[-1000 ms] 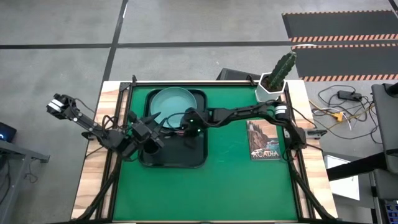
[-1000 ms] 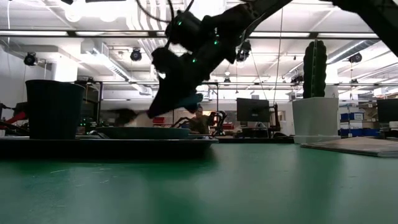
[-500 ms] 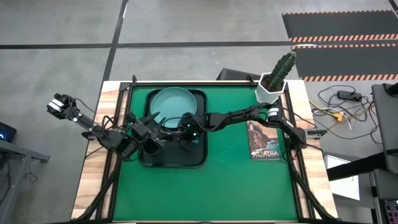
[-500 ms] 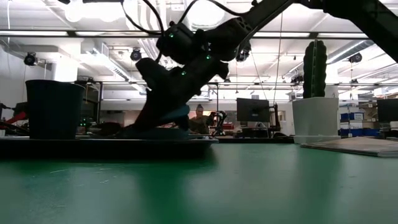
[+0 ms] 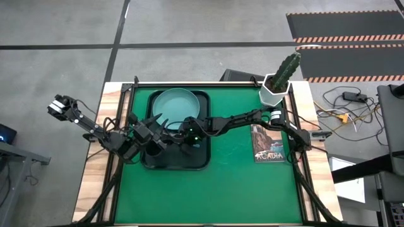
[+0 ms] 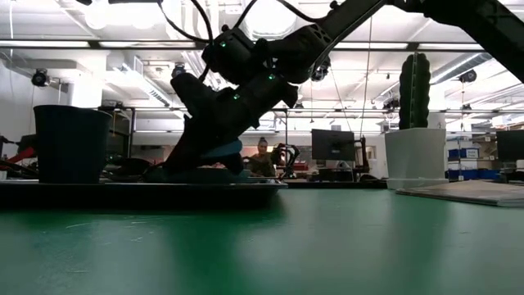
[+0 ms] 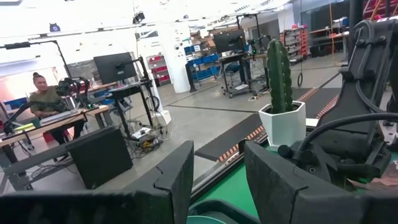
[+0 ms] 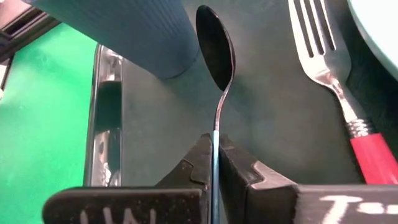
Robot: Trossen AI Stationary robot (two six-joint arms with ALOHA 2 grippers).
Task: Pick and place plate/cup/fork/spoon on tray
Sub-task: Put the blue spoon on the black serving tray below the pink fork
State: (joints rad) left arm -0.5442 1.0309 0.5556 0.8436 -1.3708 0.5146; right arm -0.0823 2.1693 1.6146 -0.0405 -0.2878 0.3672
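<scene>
Spoon (image 8: pixel 215 56) sits pinched by its stem in the right end effector (image 8: pixel 214 155), the fingers narrowed to the width of the metal, its dark bowl pointing straight ahead along the line of the fingers. That long axis is what the release depends on: it runs over the bare floor of the tray (image 8: pixel 273 112), roughly parallel with the fork (image 8: pixel 339 99) lying flat on the tray beside it, red handle nearest the camera and tines away. The bowl's tip comes close to the ribbed wall of the cup (image 8: pixel 124 31), just beyond it; I cannot tell whether they touch. Past the fork, the plate (image 8: pixel 379 25) shows its pale green rim.

From above, the right end effector (image 5: pixel 180 133) is low over the middle of the tray (image 5: pixel 201 157), with the plate (image 5: pixel 177 104) filling the far end. The left end effector (image 5: pixel 153 129), fingers (image 7: pixel 171 180) apart and empty, waits at the tray's left edge near the cup (image 5: pixel 153 150). In my judgement the spoon needs only lowering and letting go.
</scene>
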